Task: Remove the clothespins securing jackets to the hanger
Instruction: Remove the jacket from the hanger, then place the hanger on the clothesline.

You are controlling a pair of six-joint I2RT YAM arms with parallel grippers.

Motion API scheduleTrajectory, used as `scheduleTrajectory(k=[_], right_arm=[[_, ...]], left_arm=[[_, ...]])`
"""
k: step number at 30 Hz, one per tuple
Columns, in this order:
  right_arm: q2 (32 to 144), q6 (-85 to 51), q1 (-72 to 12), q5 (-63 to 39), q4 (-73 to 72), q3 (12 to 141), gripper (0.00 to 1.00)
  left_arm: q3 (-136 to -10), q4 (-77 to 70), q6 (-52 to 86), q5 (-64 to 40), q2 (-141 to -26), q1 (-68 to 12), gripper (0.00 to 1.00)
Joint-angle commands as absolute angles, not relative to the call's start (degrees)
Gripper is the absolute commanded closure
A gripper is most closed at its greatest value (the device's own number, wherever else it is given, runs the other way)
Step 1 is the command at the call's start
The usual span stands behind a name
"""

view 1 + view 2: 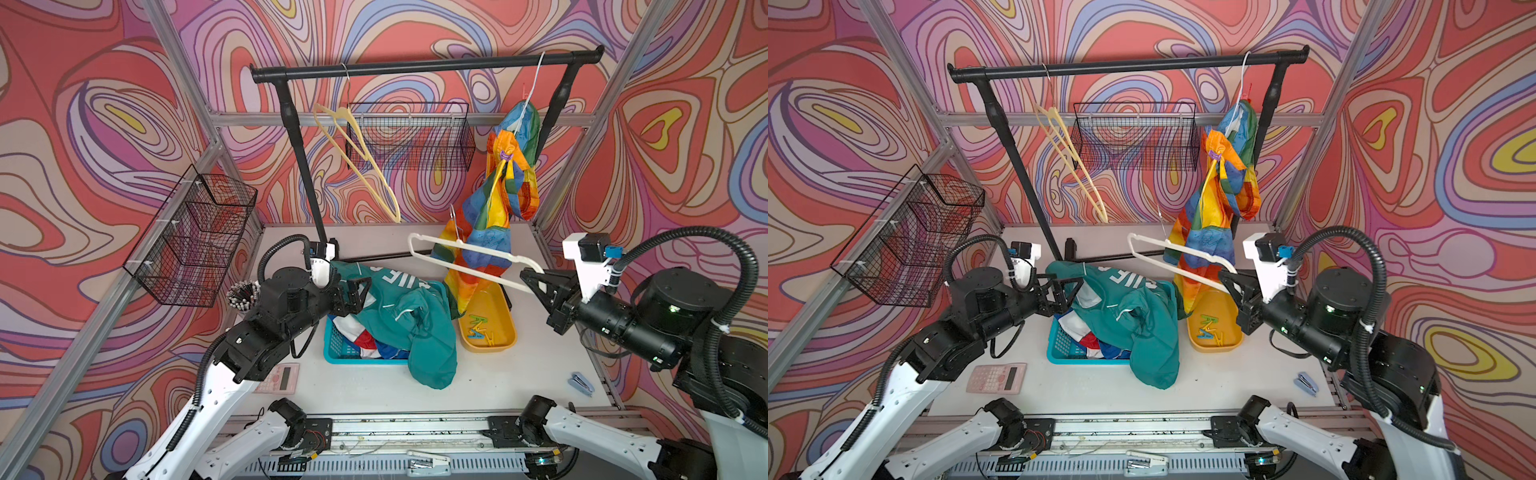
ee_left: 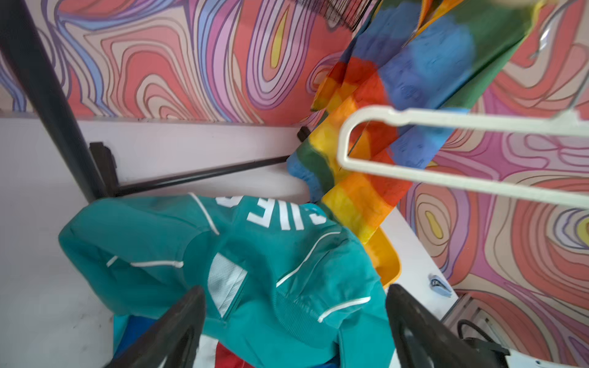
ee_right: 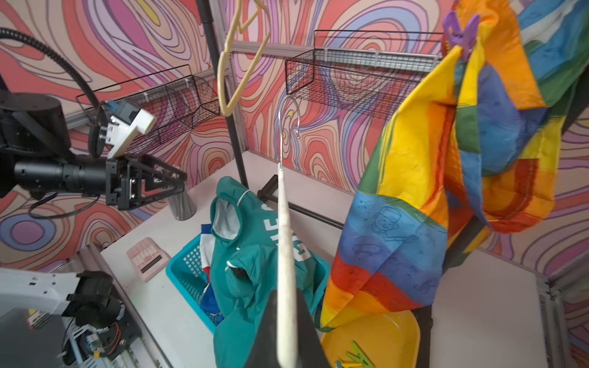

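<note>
Purple clothespin [image 1: 505, 156] was seen clipped high on the rainbow jacket [image 1: 486, 208], which was hung from the black rail [image 1: 415, 66], its handles turned upward. It lay above and beyond the right gripper [image 1: 532, 282], the nearer one, whose fingers were clenched on a bare white hanger [image 3: 283, 239]. The left gripper [image 1: 363, 295] was spread, holding nothing, beside the teal jacket [image 1: 415, 324] heaped on a blue basket [image 1: 338, 345]. White lettering there was folded and could not be read whole.
</note>
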State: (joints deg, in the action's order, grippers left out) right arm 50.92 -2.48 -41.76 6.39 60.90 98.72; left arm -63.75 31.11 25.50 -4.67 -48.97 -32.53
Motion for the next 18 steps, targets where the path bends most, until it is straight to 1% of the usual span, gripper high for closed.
scheduleTrajectory(k=[1,7,10,18], right_arm=[[53.60,-2.66,-41.84,12.53,55.32,98.93,1.00],[59.24,-0.54,-41.83,14.07,41.76,99.29,1.00],[62.51,0.75,-41.83,14.15,37.67,101.64,1.00],[67.77,3.89,-41.75,15.10,29.49,107.07,1.00]], left_arm=[[-62.38,33.13,24.43,-3.17,-48.67,-31.99,0.09],[-61.19,33.64,23.96,-1.52,-48.52,-31.48,0.08],[-60.06,34.18,23.97,-0.99,-48.00,-30.99,0.08],[-56.45,33.27,25.26,-3.93,-47.28,-28.62,0.08]])
